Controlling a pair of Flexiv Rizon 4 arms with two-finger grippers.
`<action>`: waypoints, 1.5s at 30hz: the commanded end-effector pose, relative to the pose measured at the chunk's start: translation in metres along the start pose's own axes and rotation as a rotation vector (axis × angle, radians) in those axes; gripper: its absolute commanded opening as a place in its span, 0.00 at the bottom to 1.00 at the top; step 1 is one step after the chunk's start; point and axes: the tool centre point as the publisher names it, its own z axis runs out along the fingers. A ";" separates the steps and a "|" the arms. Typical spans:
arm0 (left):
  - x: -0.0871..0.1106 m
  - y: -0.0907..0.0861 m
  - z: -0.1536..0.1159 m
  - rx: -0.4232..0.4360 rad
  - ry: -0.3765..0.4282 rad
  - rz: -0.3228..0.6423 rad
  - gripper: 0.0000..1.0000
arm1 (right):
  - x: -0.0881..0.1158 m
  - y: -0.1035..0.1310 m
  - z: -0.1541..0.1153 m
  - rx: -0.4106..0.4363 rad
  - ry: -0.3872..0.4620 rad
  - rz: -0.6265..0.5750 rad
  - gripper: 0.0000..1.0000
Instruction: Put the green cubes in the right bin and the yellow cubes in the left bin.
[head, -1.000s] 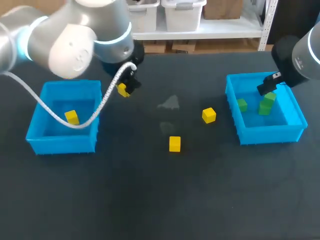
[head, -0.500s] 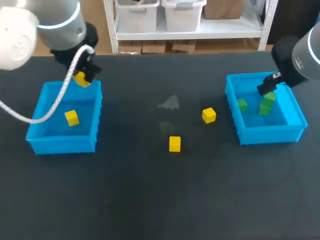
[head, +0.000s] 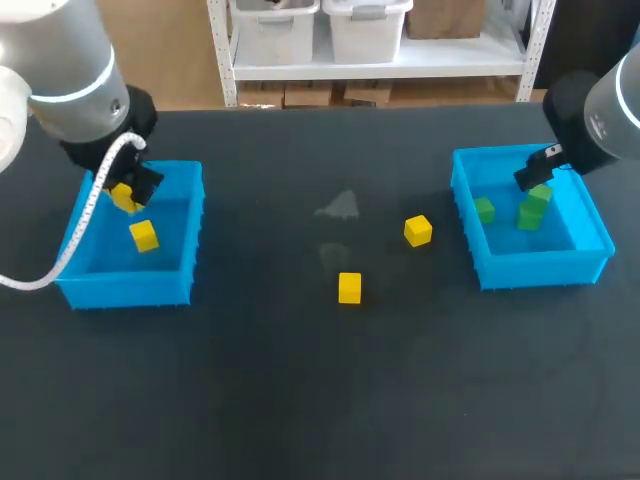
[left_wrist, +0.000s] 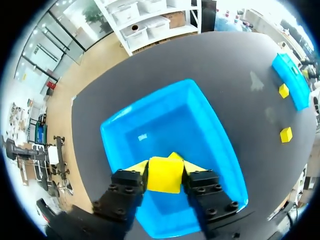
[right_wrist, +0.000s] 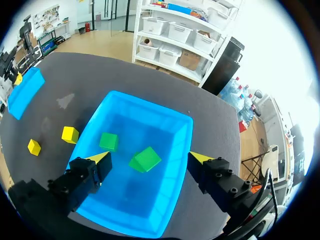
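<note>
My left gripper (head: 126, 194) hangs over the left blue bin (head: 130, 285), shut on a yellow cube (head: 121, 197). In the left wrist view that cube (left_wrist: 165, 175) sits between both fingers above the bin's floor (left_wrist: 165, 125). A second yellow cube (head: 144, 236) lies inside that bin. Two more yellow cubes (head: 418, 230) (head: 349, 287) rest on the table's middle. My right gripper (right_wrist: 150, 157) stands open over the right blue bin (right_wrist: 150, 107), which holds green cubes (right_wrist: 108, 141) (right_wrist: 145, 159). The head view shows them too, as green cubes (head: 484, 210) (head: 535, 205).
The dark tabletop stretches between the left bin and the right bin (head: 540, 270). A pale smudge (head: 340, 207) marks the table behind the loose yellow cubes. Each arm stays over its own side.
My left arm has carried the yellow cube leftward from beside the bin's far right corner to above the bin's inside. The right arm has kept still.
</note>
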 end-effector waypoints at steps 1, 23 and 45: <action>-0.010 0.000 -0.001 0.025 -0.014 0.021 1.00 | 0.001 0.000 0.000 0.002 -0.004 0.001 1.00; -0.062 -0.139 -0.076 0.243 -0.120 0.586 1.00 | 0.001 0.000 0.000 0.002 -0.004 0.001 1.00; -0.037 -0.253 -0.041 0.295 -0.018 0.821 1.00 | 0.001 0.000 0.000 0.002 -0.004 0.001 1.00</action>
